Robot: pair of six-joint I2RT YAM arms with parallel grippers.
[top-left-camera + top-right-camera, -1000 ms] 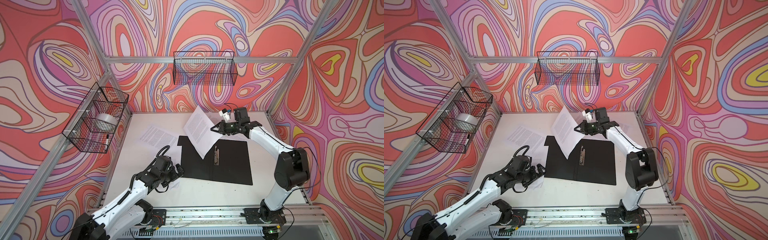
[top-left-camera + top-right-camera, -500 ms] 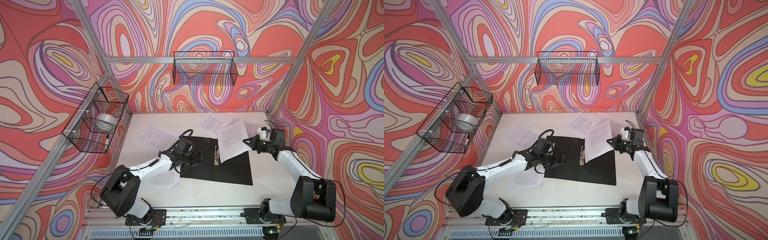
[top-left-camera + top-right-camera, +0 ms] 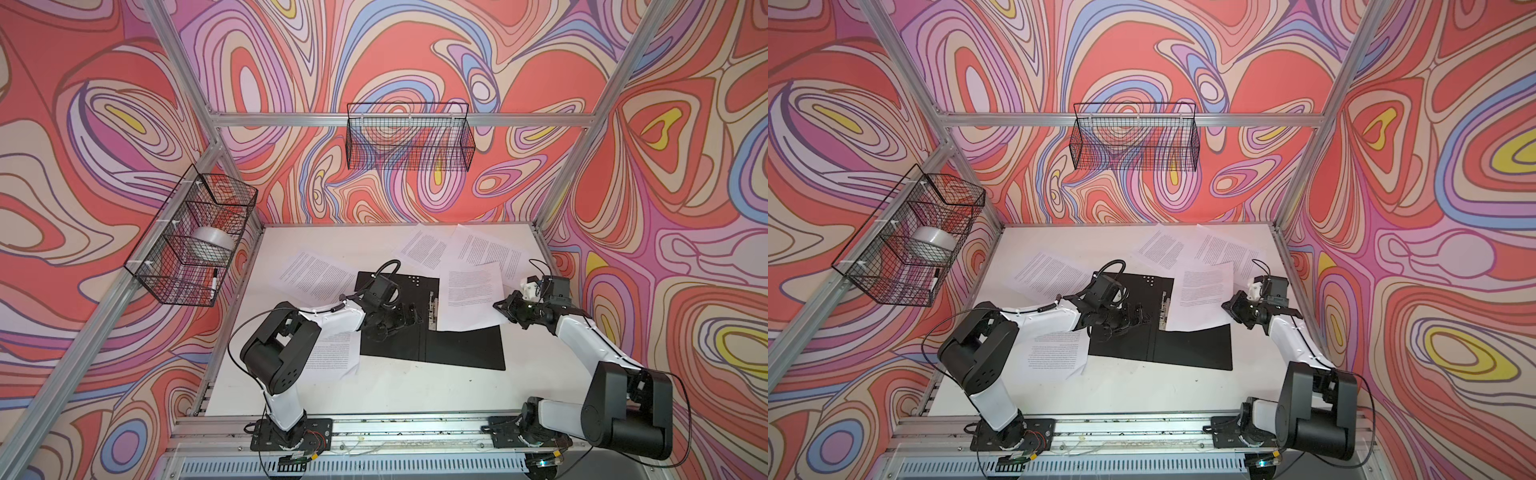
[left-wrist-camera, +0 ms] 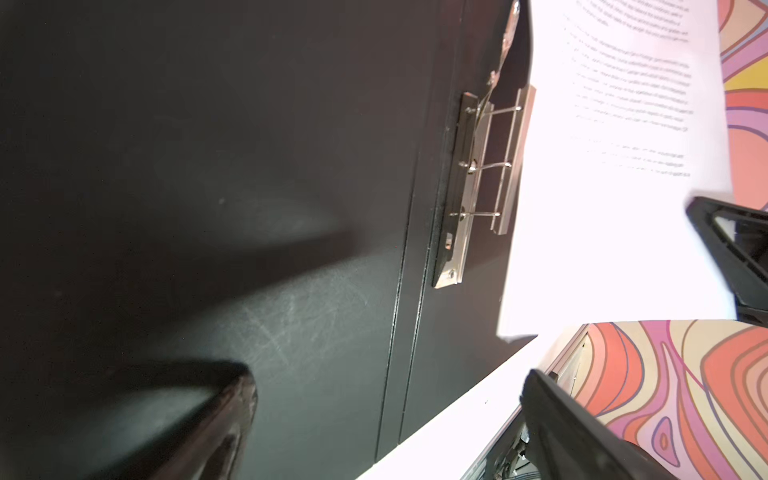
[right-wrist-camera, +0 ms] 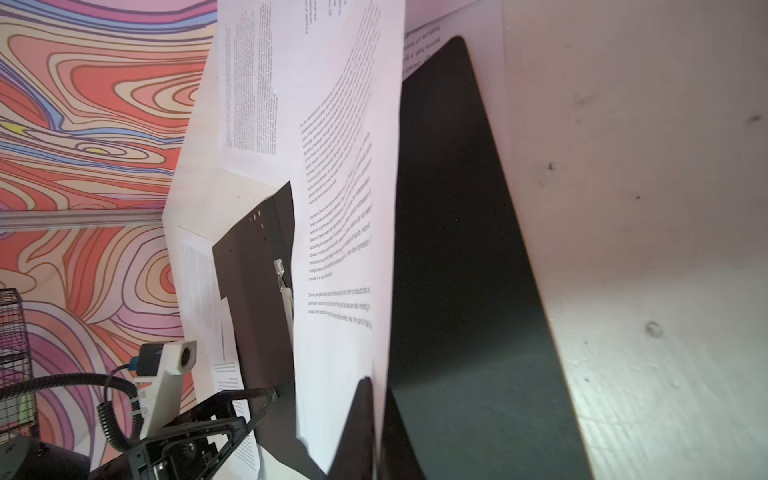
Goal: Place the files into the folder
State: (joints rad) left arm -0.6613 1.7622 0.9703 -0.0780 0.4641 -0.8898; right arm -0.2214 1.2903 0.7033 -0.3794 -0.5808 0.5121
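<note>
The folder (image 3: 432,349) lies open on the table, black inside up, in both top views (image 3: 1183,349). Its metal spine clip (image 3: 432,309) shows in the left wrist view (image 4: 478,187). My left gripper (image 3: 409,318) hovers open over the folder's left half (image 4: 208,166), nothing between its fingers (image 4: 208,415). My right gripper (image 3: 503,307) is shut on the right edge of one of the files, a printed white sheet (image 3: 469,295) that drapes over the folder's right half, its left edge beside the clip. The right wrist view shows the pinched sheet (image 5: 345,249) above the black folder (image 5: 457,249).
Other loose sheets lie at the back (image 3: 424,249) and back right (image 3: 490,249), left of the folder (image 3: 316,276), and under my left arm at the front left (image 3: 332,357). Wire baskets hang on the left wall (image 3: 191,237) and the back wall (image 3: 409,137).
My right gripper carried the sheet from the back centre out to the right and lowered it over the folder's right half. My left arm swung from the front left onto the folder's left half.
</note>
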